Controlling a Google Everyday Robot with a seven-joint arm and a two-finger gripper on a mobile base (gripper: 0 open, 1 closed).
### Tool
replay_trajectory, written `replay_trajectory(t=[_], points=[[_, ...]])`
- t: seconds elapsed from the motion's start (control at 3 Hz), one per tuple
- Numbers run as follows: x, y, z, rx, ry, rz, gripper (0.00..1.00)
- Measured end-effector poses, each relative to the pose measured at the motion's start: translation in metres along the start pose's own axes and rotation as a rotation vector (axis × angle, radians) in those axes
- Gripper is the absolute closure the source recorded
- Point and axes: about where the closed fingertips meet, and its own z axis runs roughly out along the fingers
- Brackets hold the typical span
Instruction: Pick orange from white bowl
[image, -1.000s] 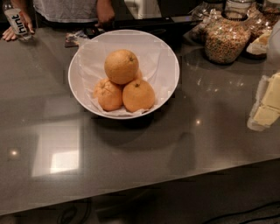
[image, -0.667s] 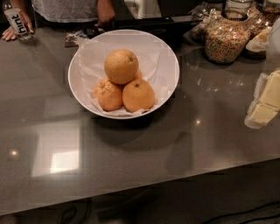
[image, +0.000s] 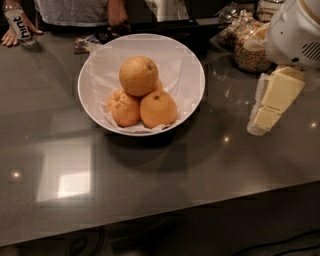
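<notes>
The orange is the largest, palest fruit and rests on top of three other oranges, one mostly hidden behind, in the white bowl. The bowl is lined with crinkled white paper and stands on the dark grey counter, left of centre. My gripper, with cream-coloured fingers hanging from a white arm housing, hovers above the counter to the right of the bowl, apart from it and holding nothing.
Glass jars of cereal stand at the back right, just behind the arm. A "hint" bottle and a person's hand are at the back left. People stand behind the counter. The counter's front edge runs along the bottom.
My gripper has moved left and slightly up, toward the bowl, and the white arm housing has come into view at the top right. The fruits and bowl have not moved.
</notes>
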Motion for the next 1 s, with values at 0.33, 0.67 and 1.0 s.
replay_trajectory(t=[0.33, 0.67, 1.0], points=[[-0.001, 0.000, 0.000, 0.001, -0.001, -0.001, 0.00], [-0.028, -0.013, 0.018, -0.043, 0.010, -0.053, 0.00], [-0.078, -0.048, 0.068, -0.145, 0.066, -0.132, 0.00]])
